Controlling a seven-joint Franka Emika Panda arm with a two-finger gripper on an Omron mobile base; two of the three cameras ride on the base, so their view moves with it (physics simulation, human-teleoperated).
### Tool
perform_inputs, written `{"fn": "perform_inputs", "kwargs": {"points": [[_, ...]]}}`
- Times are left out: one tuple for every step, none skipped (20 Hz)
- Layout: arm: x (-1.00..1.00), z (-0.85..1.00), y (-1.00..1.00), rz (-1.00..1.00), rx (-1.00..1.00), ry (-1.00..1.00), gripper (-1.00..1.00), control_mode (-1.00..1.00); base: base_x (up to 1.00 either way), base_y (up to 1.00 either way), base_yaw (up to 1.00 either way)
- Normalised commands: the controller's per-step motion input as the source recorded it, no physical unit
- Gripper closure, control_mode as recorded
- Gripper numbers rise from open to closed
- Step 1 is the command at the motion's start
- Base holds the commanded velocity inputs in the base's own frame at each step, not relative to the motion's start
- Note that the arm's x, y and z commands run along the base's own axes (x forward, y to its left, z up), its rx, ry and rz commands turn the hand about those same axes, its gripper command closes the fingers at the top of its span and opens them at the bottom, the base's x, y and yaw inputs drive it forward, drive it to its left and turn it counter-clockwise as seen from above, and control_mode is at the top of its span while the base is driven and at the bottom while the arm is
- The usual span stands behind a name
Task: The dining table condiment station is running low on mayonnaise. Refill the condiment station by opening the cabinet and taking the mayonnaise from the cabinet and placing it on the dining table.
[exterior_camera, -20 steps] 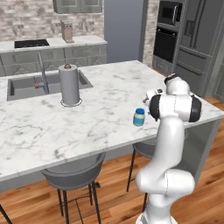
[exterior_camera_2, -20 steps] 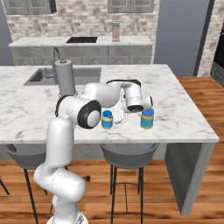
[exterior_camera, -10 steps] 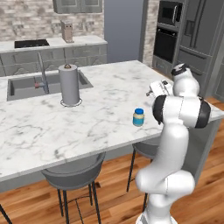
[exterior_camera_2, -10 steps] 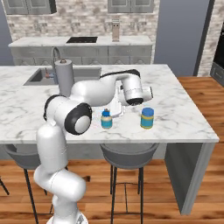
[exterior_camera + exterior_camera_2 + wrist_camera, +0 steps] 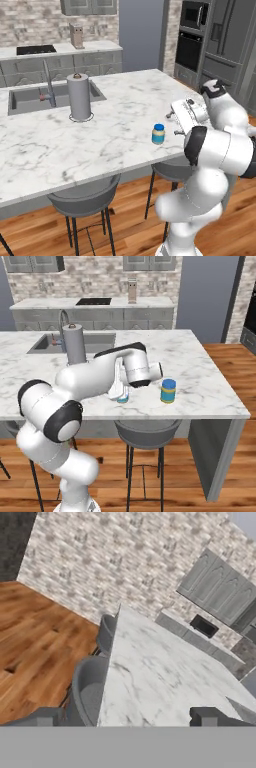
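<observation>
Mayonnaise (image 5: 158, 133) stands upright on dining table (image 5: 115, 115) near front edge, free of gripper (image 5: 125, 716). Second blue-lidded jar (image 5: 168, 391) stands near it in right base view; which of pair is the mayo is hard to say there.

Handling, my read: small rigid jar, light, smooth wall likely slippery; hold across body below lid, not on lid. Tips easily if nudged.

Look: blue screw lid, creamy pale body, teal band.

Jaws spread wide, nothing between them; hand view looks along marble toward stools (image 5: 87, 687).

blue-lidded cream mayonnaise (image 5: 158, 134); white grey-veined marble dining table (image 5: 115, 112).
</observation>
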Motion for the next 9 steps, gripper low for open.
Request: {"fn": "perform_inputs", "kwargs": {"points": [[-1.00,0.14,0.45,-0.07,-0.01,0.00,-1.00,-1.00,0.00,0.00,0.00],[-1.00,0.15,0.48,-0.08,-0.01,0.00,-1.00,-1.00,0.00,0.00,0.00],[-0.96,0.21,0.42,-0.09,-0.02,0.00,-1.00,-1.00,0.00,0.00,0.00],[-0.81,0.22,0.46,-0.09,-0.04,0.00,-1.00,-1.00,0.00,0.00,0.00],[-0.61,0.26,0.44,-0.09,-0.05,0.00,-1.00,-1.00,0.00,0.00,0.00],[-0.36,0.17,0.38,-0.09,-0.06,0.00,-1.00,-1.00,0.00,0.00,0.00],[-0.04,0.01,0.27,-0.06,-0.03,0.02,-1.00,-1.00,0.00,0.00,0.00],[0.00,0.00,0.10,-0.03,0.00,0.01,-1.00,-1.00,0.00,0.00,0.00],[0.00,0.01,0.00,0.00,0.00,0.00,-1.00,-1.00,0.00,0.00,0.00]]}}
